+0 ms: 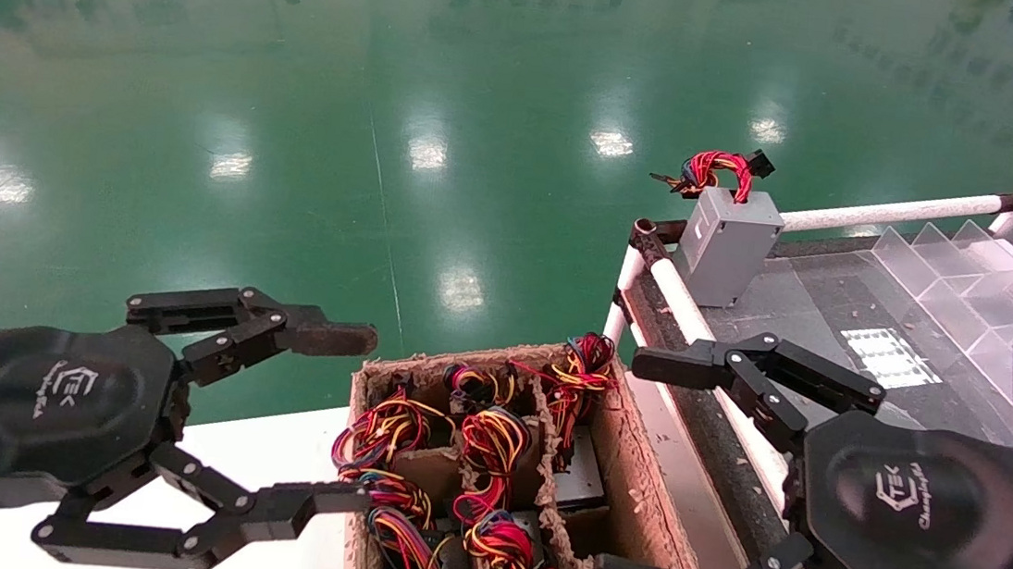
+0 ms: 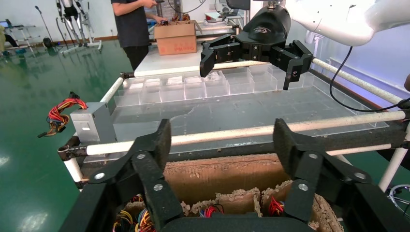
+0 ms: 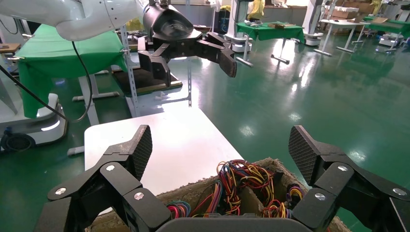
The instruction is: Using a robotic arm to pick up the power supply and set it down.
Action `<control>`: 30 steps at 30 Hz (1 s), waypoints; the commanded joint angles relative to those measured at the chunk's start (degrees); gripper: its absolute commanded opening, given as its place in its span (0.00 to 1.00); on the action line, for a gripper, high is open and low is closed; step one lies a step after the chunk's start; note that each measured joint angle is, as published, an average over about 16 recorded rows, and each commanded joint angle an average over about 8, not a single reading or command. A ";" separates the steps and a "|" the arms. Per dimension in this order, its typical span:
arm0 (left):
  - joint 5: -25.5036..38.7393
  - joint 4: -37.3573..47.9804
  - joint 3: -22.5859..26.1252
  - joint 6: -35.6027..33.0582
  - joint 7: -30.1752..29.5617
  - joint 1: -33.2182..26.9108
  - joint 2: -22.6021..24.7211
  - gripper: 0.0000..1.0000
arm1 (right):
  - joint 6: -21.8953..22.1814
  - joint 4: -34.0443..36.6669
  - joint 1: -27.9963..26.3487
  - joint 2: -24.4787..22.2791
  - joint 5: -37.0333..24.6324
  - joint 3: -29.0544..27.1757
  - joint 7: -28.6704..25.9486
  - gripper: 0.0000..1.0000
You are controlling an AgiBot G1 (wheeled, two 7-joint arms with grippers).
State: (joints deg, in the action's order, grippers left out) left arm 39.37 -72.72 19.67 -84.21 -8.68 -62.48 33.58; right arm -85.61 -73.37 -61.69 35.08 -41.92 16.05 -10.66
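Right gripper [image 1: 642, 470] and left gripper [image 1: 344, 422]: both spread wide, empty (flanking cardboard box [image 1: 629, 454]); power supply [image 1: 727, 245] upright on cart.

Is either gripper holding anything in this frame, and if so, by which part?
Nothing is held. The left gripper and right gripper both hang open and empty beside the cardboard box of wired units.

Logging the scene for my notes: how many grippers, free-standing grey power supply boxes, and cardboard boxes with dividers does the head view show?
Grippers: 2, left gripper and right gripper, both open
Grey power supply standing on the rack: 1
Divided cardboard box: 1
Total: 4
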 commanded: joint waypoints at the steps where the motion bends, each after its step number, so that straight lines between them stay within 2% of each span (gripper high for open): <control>1: 0.00 0.00 0.00 0.00 0.00 0.00 0.00 0.00 | 0.00 0.00 0.00 0.00 0.00 0.00 0.00 1.00; 30: 0.00 0.00 0.00 0.00 0.00 0.00 0.00 0.00 | 0.00 0.00 0.00 0.00 0.00 0.00 0.00 1.00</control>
State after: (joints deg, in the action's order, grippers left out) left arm 39.37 -72.72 19.67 -84.21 -8.68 -62.48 33.58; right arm -85.61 -73.37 -61.69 35.08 -41.92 16.05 -10.66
